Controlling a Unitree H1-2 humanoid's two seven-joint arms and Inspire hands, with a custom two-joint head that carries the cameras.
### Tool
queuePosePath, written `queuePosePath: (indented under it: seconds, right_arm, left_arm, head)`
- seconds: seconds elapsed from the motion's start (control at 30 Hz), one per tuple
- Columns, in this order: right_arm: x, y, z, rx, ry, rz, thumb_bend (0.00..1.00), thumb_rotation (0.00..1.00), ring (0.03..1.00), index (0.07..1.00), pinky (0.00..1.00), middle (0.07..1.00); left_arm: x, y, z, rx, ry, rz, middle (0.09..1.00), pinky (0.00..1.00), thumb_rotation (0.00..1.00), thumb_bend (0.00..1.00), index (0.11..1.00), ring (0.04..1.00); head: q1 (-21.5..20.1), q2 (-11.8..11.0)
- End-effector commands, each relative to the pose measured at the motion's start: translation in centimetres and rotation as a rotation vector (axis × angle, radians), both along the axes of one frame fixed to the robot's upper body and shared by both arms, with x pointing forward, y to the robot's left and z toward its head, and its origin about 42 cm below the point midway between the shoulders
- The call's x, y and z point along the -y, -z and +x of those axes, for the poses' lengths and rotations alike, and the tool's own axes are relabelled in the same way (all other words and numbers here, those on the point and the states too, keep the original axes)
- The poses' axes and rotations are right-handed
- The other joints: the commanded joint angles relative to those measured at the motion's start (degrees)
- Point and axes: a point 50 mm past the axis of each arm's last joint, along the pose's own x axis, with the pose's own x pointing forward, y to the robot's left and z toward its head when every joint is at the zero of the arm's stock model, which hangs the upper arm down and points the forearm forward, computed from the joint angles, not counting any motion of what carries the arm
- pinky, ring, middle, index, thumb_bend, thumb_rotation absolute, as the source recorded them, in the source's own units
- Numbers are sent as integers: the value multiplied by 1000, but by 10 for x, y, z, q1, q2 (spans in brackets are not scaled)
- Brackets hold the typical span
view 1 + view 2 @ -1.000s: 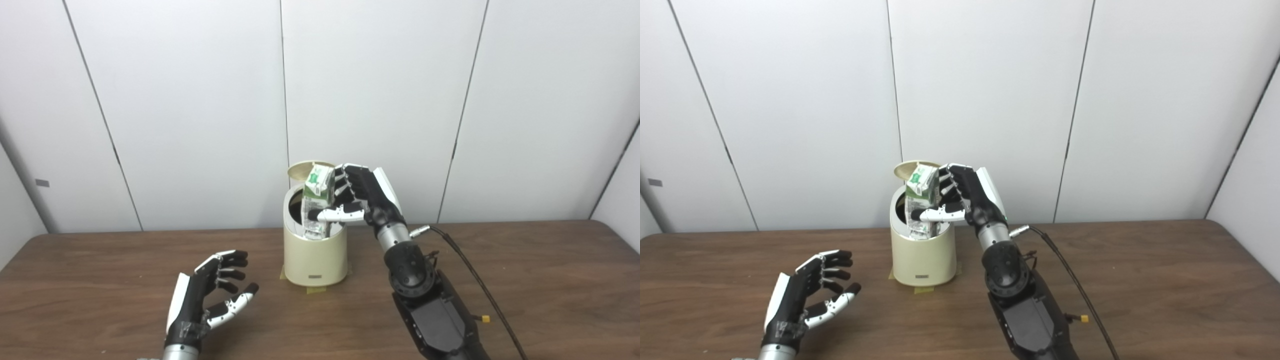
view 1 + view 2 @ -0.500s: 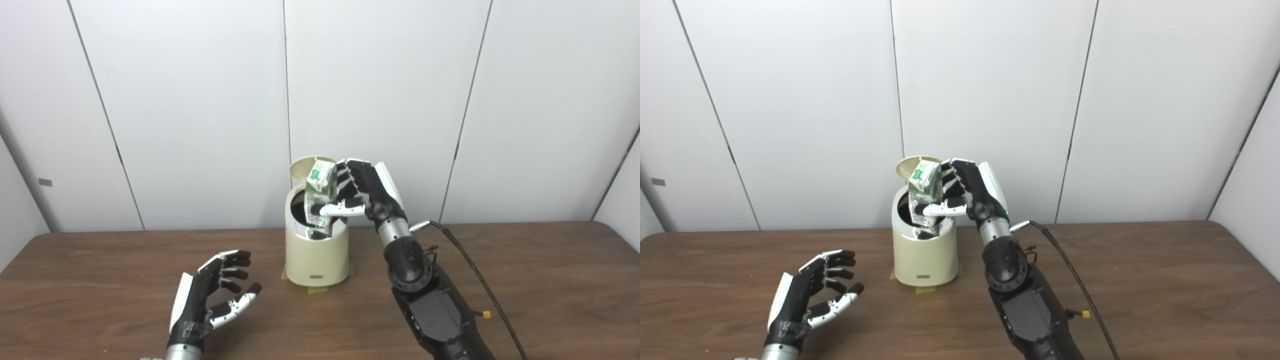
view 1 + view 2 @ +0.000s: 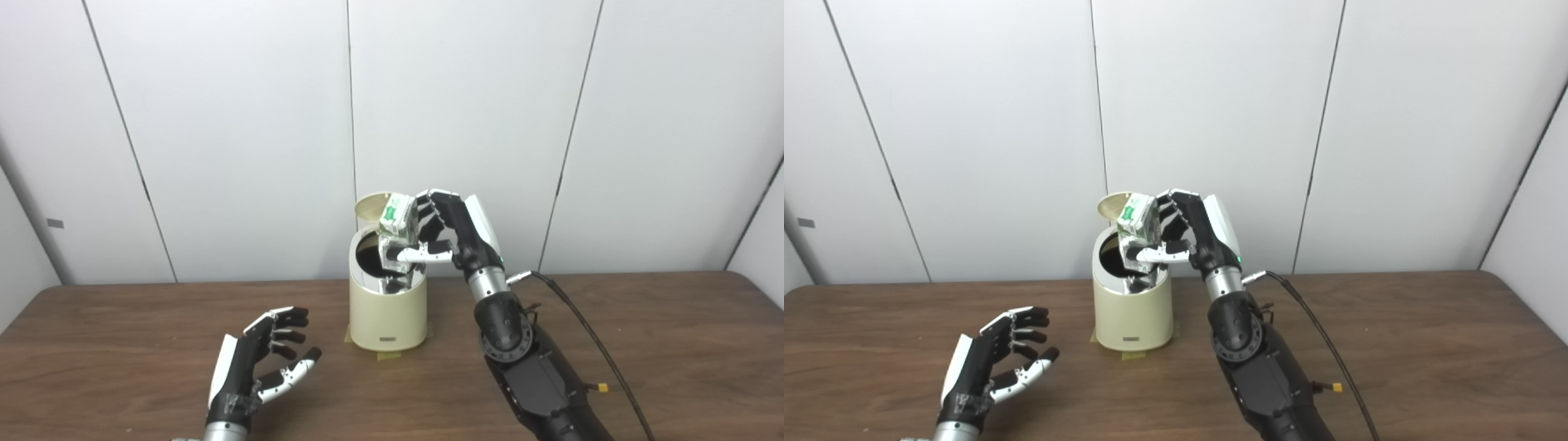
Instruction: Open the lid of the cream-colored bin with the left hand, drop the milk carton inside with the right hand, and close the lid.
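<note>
The lid (image 3: 372,207) is open, the right hand (image 3: 456,236) holds the carton (image 3: 398,229) over the bin (image 3: 387,309); dropping and closing remain.

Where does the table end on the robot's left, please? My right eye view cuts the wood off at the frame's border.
Observer: The left eye view shows the table's left edge. It runs forward from a rounded rear corner and leaves the frame further down.
Operator: Thank you. Is the left hand close to that edge?
Observer: No. In the left eye view the left hand is open, palm inward, well inside that edge, and a broad stretch of bare wood shows between them.
</note>
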Motion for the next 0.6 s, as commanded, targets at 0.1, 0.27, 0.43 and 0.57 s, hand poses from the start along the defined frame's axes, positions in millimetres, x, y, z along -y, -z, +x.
queuePosePath:
  seconds: [0.1,0.27,0.43,0.57]
  right_arm:
    - [-11,-41,9,174,-31,32,519,0,328,530,290,425]
    - [-14,-34,9,171,-28,41,519,0,327,530,287,426]
    - [-17,-28,9,184,-17,37,519,0,325,531,282,427]
    - [-21,-23,10,180,-12,45,519,0,322,530,281,424]
  left_arm:
    - [6,-14,2,67,9,1,694,513,0,546,694,625]
    - [8,-14,0,67,9,-2,686,501,0,546,688,613]
    - [9,-15,-1,70,10,-8,691,500,0,546,688,612]
    - [10,-15,-2,74,13,-5,687,501,0,547,686,613]
  head:
    - [1,1]
    - [2,3]
    - [5,4]
    - [6,5]
